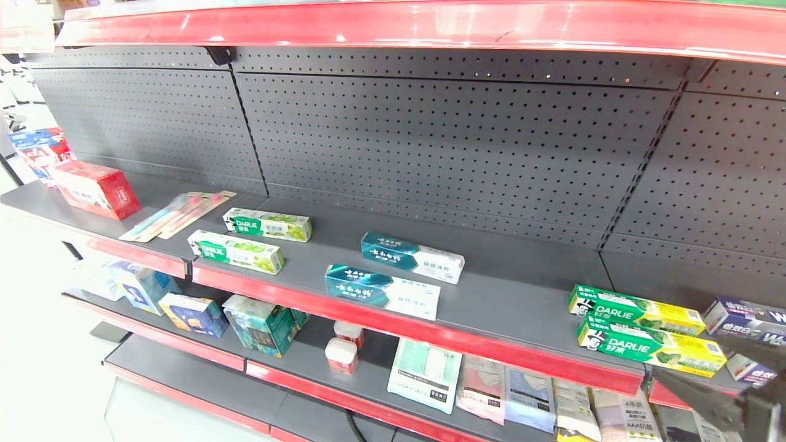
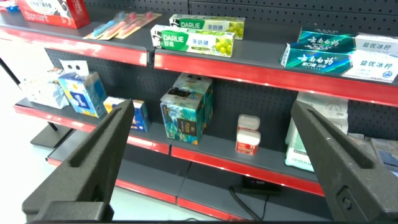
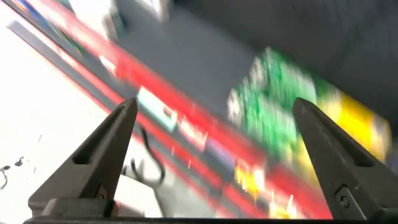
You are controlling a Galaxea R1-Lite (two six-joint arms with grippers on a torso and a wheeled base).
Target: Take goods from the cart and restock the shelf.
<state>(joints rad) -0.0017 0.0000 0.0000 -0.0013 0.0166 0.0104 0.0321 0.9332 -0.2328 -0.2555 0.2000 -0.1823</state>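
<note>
Facing the head view is the shelf (image 1: 509, 270), a dark board with a red front edge, and the goods lie flat on it: a red box (image 1: 95, 189) at the far left, toothbrush packs (image 1: 178, 215) beside it, two pale green toothpaste boxes (image 1: 267, 224) one behind the other, two teal-and-white boxes (image 1: 411, 256) near the middle, and two green-and-yellow boxes (image 1: 635, 310) at the right. The right claw (image 1: 684, 355) enters from the lower right corner, just in front of the nearer green-and-yellow box, with its fingers spread and nothing between them. On the board below stand small cartons, two red-and-white jars (image 1: 341, 356) and a row of flat packets (image 1: 424, 374). From the left wrist view, the left claw (image 2: 211, 106) is held wide apart and empty, well clear of the shelf; beyond it are the pale green toothpaste boxes (image 2: 193, 40) and teal-and-white boxes (image 2: 317, 55) above, and a patterned carton (image 2: 186, 107) beside the red-and-white jars (image 2: 247, 134) on the lower board. From the right wrist view, the right claw (image 3: 214, 102) gapes wide with nothing in its grip, and behind it sits a blurred green-and-yellow shape (image 3: 292, 106) above the red edge.
</note>
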